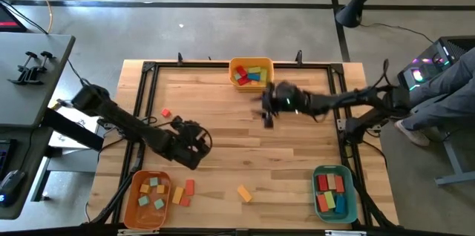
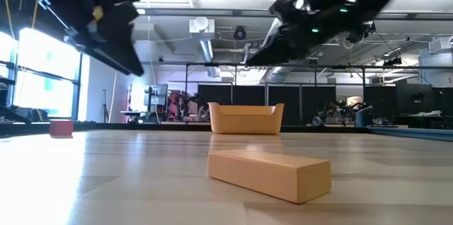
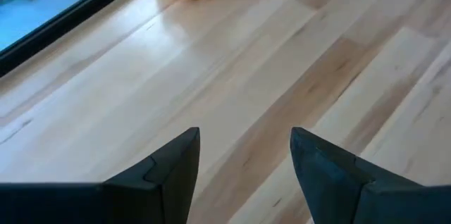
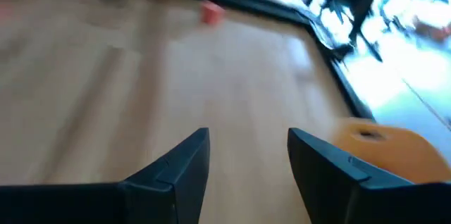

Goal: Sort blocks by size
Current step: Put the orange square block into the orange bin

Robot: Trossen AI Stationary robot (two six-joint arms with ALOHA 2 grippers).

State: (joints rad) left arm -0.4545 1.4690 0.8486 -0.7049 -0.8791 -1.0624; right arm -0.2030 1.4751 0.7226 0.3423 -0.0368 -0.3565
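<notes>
At the near edge of the bench (image 1: pixel 245 147), the orange bin (image 1: pixel 146 199) at the left held several small blocks, teal, green and yellow, and the teal bin (image 1: pixel 332 191) at the right held longer red, green and blue bars lying side by side. Just right of the orange bin lay an orange block (image 1: pixel 177 195) and two red blocks (image 1: pixel 188 188) on the bare wood. Between the bins, a yellow-orange bar (image 1: pixel 244 193) lay flat, its long axis running diagonally from near right to far left.

Farther in, the left gripper (image 1: pixel 194 144) hung over the left-centre of the bench, fingers (image 3: pixel 176 164) apart and nothing between them. A small red cube (image 1: pixel 165 112) sat alone toward the far left.

Beyond, the right gripper (image 1: pixel 267 116) hung over the far-centre, fingers (image 4: pixel 187 164) likewise apart and empty. At the far edge, the yellow bin (image 1: pixel 251 73) held mid-sized red, green, blue and yellow blocks.
</notes>
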